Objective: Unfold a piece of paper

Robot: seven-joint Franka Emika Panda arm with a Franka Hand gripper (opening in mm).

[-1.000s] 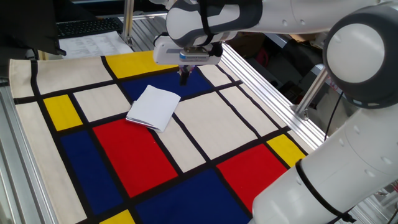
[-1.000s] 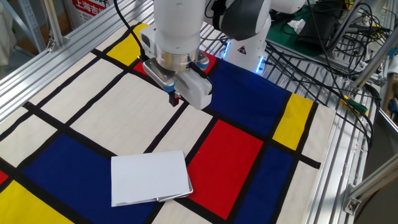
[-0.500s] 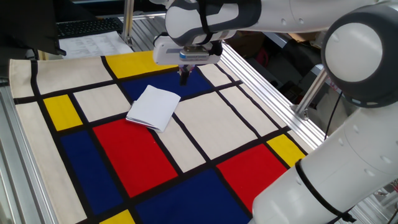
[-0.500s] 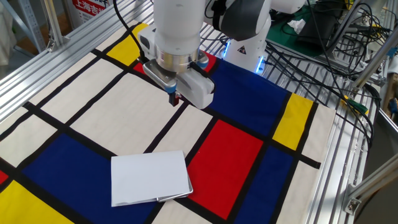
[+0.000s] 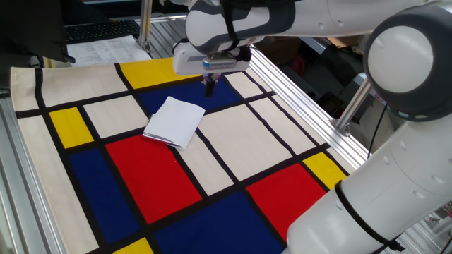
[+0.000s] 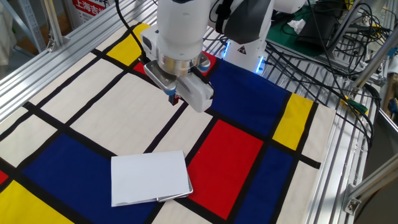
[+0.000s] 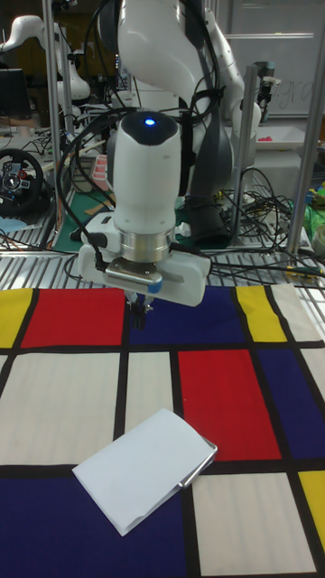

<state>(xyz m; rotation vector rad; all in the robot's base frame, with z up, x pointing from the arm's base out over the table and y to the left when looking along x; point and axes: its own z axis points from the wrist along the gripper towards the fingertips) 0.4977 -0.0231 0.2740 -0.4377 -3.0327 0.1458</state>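
Observation:
The piece of paper (image 5: 174, 121) (image 6: 149, 177) (image 7: 144, 467) lies folded flat on the colourful cloth, plain white, its open edges slightly lifted at one side. My gripper (image 5: 210, 87) (image 6: 173, 98) (image 7: 139, 318) hangs above the cloth a short way from the paper, pointing straight down. Its fingers are pressed together with nothing between them. It does not touch the paper.
The cloth (image 5: 247, 134) of red, blue, yellow and cream squares covers the table. Printed sheets (image 5: 106, 49) and a keyboard (image 5: 99, 29) sit beyond its far edge. Aluminium rails (image 6: 37, 62) frame the table; cables (image 6: 336, 43) lie at the side.
The gripper has drifted very slightly; the paper has not moved.

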